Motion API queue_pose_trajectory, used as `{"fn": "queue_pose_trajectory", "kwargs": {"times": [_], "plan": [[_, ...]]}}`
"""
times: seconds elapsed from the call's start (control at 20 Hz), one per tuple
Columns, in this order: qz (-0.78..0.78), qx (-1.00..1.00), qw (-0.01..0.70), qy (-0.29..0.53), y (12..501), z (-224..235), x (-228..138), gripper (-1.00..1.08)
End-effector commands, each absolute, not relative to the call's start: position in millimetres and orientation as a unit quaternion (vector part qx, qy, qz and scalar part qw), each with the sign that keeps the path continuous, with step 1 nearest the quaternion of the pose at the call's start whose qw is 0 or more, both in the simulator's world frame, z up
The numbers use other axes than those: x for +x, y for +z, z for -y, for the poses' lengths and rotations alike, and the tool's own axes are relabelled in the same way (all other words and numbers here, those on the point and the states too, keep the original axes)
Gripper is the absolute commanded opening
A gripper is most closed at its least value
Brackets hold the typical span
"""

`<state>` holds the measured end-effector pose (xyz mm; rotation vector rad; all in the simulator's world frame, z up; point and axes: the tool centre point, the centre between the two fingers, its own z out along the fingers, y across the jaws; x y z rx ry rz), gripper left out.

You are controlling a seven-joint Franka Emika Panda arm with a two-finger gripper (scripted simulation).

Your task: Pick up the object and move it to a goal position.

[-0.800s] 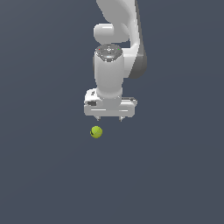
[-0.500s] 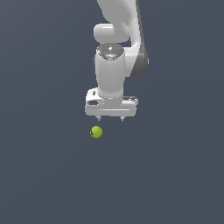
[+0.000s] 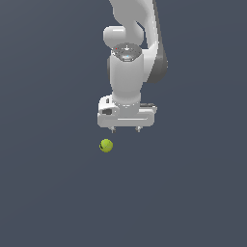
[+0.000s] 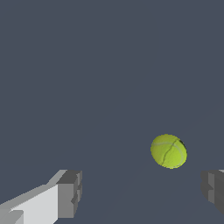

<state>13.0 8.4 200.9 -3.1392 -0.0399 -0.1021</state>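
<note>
The object is a small yellow-green ball [image 3: 106, 145] with a dark seam, lying on the dark grey floor. The same ball [image 4: 169, 151] shows in the wrist view, beyond the fingertips and nearer to one finger. My white gripper [image 3: 125, 130] hangs above it and a little to the exterior view's right, pointing straight down. Its two short fingers are spread wide apart with nothing between them. The grey pads [image 4: 70, 194] stand far from each other in the wrist view, and the ball touches neither.
The dark grey floor [image 3: 53, 193] is plain and flat all around. The white arm [image 3: 130, 43] rises from the gripper to the top of the exterior view.
The gripper has stayed at about the same height and edged a little to the exterior view's right. The ball has stayed where it was.
</note>
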Motion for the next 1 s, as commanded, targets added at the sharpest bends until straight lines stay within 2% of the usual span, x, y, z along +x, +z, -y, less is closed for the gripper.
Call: {"fn": "queue_pose_trajectory", "kwargs": {"times": [0.0, 0.6, 0.95], "plan": [[0.003, -1.000, 0.001, -0.030, 194, -2, 12, 1.00], [-0.116, -0.993, 0.002, -0.005, 110, 71, -2, 1.00], [-0.144, -0.990, 0.000, 0.000, 91, 88, -8, 1.00]]}}
